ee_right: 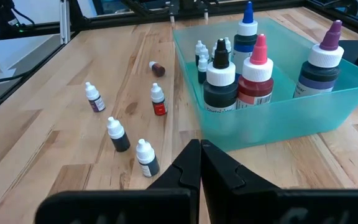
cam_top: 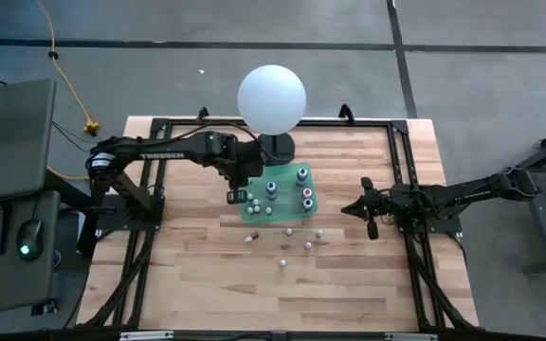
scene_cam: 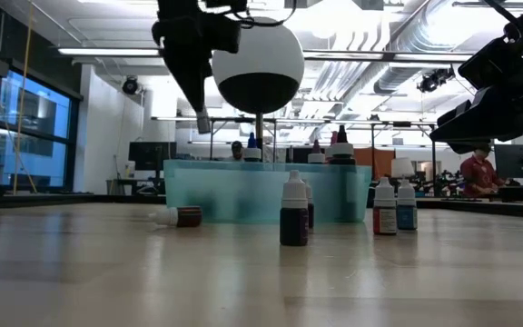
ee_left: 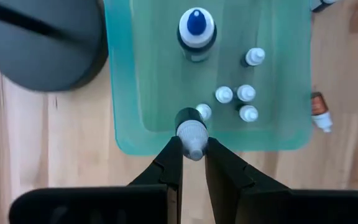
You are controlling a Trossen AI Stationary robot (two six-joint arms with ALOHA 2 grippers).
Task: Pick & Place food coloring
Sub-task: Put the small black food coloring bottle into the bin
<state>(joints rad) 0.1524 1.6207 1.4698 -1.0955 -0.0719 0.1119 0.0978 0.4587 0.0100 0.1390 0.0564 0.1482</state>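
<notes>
My left gripper [ee_left: 194,152] is shut on a small food coloring bottle [ee_left: 191,127] with a white cap and a dark body. It hangs over the near-left edge of the green tray [ee_left: 154,81], also seen from above [cam_top: 287,210]. Several more small bottles [ee_left: 246,93] stand in the tray beside taller dropper bottles [ee_right: 252,68]. Several small bottles [ee_right: 117,135] stand on the wood in front of the tray, and one [ee_left: 319,111] lies on its side. My right gripper [cam_top: 368,216] waits shut at the table's right. My left gripper pinches the small bottle at its white cap end [ee_left: 193,138] between the two fingertips [ee_left: 174,152]. The fingers slant steeply down from above. The dark body [ee_left: 187,116] sticks out past the fingertips, and the bottle hangs clear above the tray's rim.
A big white sphere [cam_top: 271,98] on a black stand [cam_top: 275,147] rises just behind the tray, close to my left arm. A black frame [cam_top: 401,152] runs round the wooden table. Bare wood lies toward the near edge [cam_top: 254,294].
</notes>
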